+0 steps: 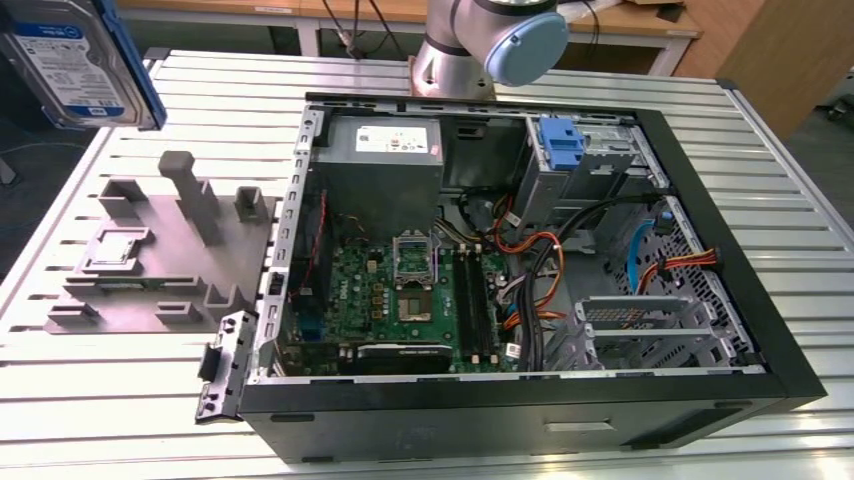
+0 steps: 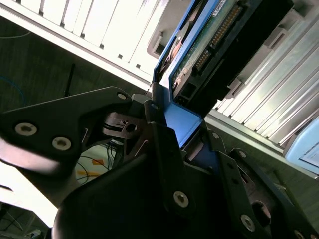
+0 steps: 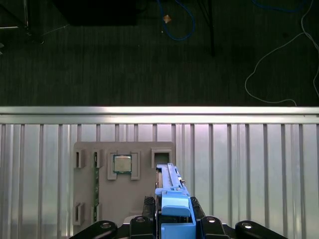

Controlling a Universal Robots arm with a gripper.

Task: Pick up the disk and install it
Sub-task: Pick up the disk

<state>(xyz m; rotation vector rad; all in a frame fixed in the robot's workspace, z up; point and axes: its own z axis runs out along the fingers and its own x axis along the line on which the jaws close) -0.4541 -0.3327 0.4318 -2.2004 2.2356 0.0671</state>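
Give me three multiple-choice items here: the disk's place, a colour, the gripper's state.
1. Where is the disk in the exterior view?
A) in the computer case
B) on the grey holder
C) held in the air, upper left
2. What colour is the plastic round the disk?
A) red
B) blue
C) yellow
3. The gripper is:
A) open
B) shut on the disk
C) shut on nothing
Key: 1 C, it hangs clear of the grey holder and the computer case; 2 B, blue edging in both wrist views; 3 B, its fingers clamp the blue plastic.
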